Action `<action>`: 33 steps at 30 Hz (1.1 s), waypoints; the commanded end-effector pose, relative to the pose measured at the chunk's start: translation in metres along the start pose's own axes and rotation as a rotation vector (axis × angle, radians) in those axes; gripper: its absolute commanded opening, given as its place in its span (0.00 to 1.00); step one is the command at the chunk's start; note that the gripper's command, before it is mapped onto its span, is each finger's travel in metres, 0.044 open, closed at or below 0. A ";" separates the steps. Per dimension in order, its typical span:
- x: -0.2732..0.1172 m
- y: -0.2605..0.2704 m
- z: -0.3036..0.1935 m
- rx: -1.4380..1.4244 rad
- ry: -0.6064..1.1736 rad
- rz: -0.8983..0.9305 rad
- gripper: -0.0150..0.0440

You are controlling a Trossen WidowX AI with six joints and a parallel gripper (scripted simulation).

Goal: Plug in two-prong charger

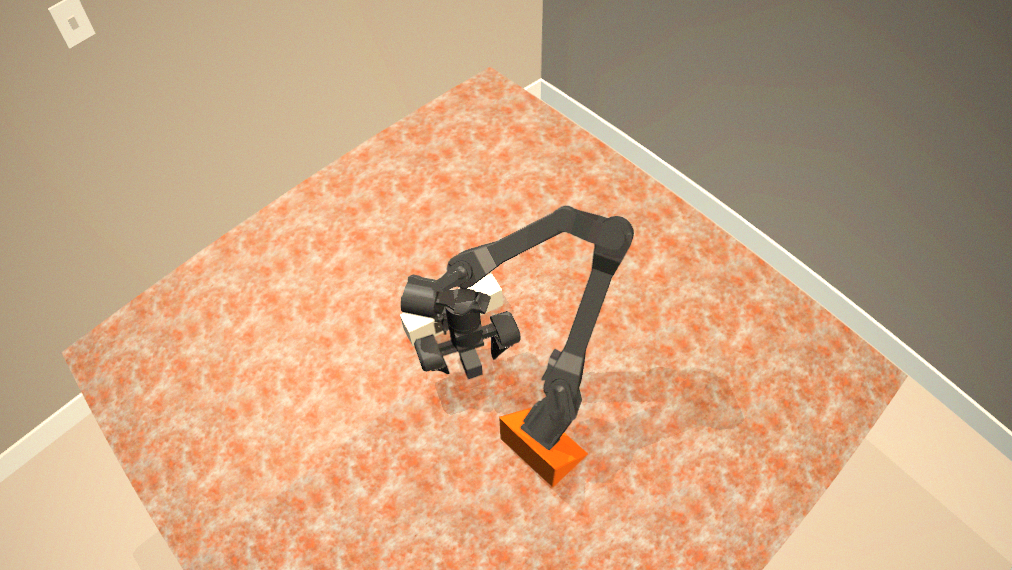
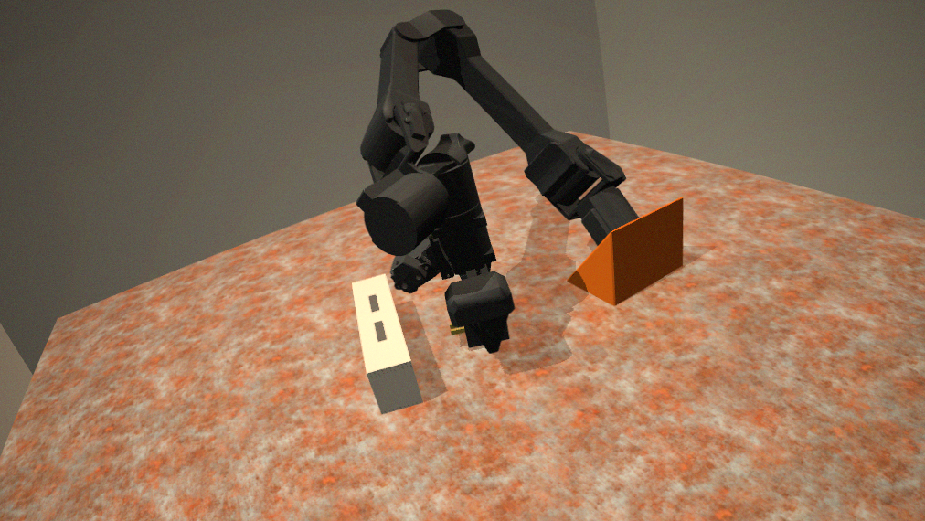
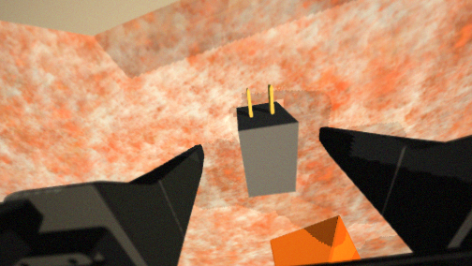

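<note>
1. The two-prong charger [image 1: 470,363] [image 2: 472,334] [image 3: 269,159] lies on the mottled orange tabletop [image 1: 283,283] [image 2: 582,420] [image 3: 70,117], near the power strip and apart from it, unplugged. Its brass prongs [image 2: 456,330] [image 3: 271,100] point toward the strip.
2. The gripper [image 1: 470,362] [image 2: 480,326] [image 3: 259,141] is beside the strip, on the charger's side, jaws spread wide and grasping nothing. One finger stands on either side of the charger body, with gaps in the wrist view.
3. The white power strip [image 1: 419,324] [image 2: 388,349] shows two dark outlets on its upper face in the exterior view; the arm [image 1: 591,304] [image 2: 505,97] partly covers it from above.
4. Farther from the strip, beyond the charger, the orange wedge-shaped base [image 1: 527,446] [image 2: 647,252] [image 3: 295,250] carries the arm.
</note>
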State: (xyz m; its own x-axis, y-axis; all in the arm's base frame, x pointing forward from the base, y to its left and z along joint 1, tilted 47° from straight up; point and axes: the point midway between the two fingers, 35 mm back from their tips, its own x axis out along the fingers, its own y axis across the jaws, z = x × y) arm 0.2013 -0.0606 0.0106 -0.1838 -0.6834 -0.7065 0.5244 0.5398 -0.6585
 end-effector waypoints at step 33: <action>-0.051 0.000 -0.007 -0.008 -0.002 -0.004 0.25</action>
State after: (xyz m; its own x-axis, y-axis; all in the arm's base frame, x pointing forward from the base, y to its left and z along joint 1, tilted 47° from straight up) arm 0.2025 -0.0322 0.0356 -0.1919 -0.6903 -0.6976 0.5090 0.5378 -0.6721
